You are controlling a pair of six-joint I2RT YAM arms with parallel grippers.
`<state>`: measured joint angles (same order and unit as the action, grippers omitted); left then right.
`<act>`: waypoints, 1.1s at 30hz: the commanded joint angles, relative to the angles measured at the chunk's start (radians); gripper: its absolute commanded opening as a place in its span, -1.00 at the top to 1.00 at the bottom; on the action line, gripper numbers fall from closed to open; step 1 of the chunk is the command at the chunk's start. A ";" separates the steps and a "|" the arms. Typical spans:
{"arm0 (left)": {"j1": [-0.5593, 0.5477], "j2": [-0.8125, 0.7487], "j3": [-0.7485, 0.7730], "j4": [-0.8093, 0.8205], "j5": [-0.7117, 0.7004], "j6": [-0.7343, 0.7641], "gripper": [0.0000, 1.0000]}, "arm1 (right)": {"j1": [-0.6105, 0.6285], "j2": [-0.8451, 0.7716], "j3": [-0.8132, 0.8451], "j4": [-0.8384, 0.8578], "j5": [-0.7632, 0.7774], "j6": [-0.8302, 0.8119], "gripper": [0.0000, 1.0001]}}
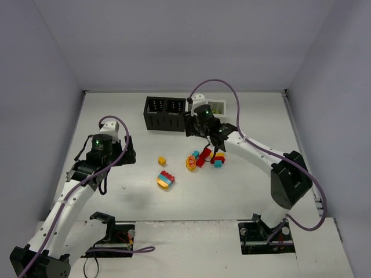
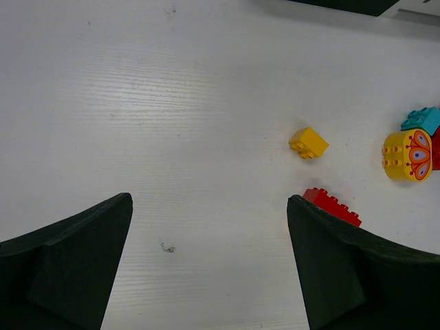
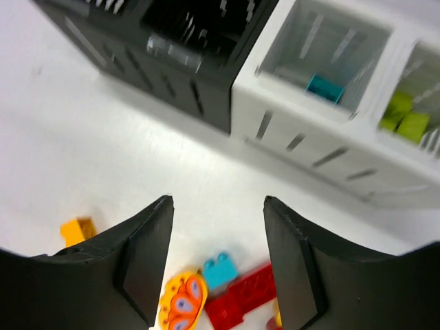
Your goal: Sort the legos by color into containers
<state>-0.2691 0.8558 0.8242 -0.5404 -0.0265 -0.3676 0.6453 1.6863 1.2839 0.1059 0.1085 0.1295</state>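
The containers are joined in a row at the back: two black bins (image 1: 165, 113) (image 3: 185, 41) and two white bins (image 1: 216, 108). One white bin (image 3: 275, 103) holds a teal brick (image 3: 324, 87); the other holds green bricks (image 3: 405, 120). Loose legos lie mid-table: a small yellow brick (image 1: 162, 160) (image 2: 308, 143), a multicolour stack (image 1: 166, 180), a yellow butterfly brick (image 1: 191, 163) (image 3: 182, 302), a red brick (image 1: 204, 157) (image 3: 244, 299) and a teal brick (image 3: 220, 269). My right gripper (image 3: 218, 206) hangs open and empty above this cluster, in front of the bins. My left gripper (image 2: 210, 206) stands wide open over bare table, left of the bricks.
White walls close the table at the back and both sides. A red brick (image 2: 331, 205) peeks out beside my left gripper's right finger. The right arm's cable (image 1: 232, 95) loops over the white bins.
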 commanded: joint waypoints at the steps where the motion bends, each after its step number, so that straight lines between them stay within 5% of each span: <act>1: -0.005 0.006 0.020 0.050 -0.001 0.015 -0.74 | 0.030 -0.043 -0.093 0.025 0.043 0.077 -0.04; 23: -0.007 0.006 0.020 0.051 0.011 0.013 -0.74 | 0.054 0.115 -0.261 0.069 0.025 0.165 -0.01; 29: -0.007 0.008 0.018 0.053 0.011 0.013 -0.74 | 0.057 0.107 -0.284 0.069 0.020 0.170 0.16; 32: -0.007 0.011 0.020 0.054 0.013 0.013 -0.74 | 0.057 0.096 -0.287 0.069 0.014 0.170 0.44; 33: -0.007 0.012 0.020 0.054 0.014 0.013 -0.74 | 0.057 0.092 -0.285 0.069 0.014 0.165 0.70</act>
<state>-0.2691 0.8608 0.8242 -0.5400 -0.0219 -0.3679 0.6956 1.8050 0.9916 0.1410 0.1226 0.2905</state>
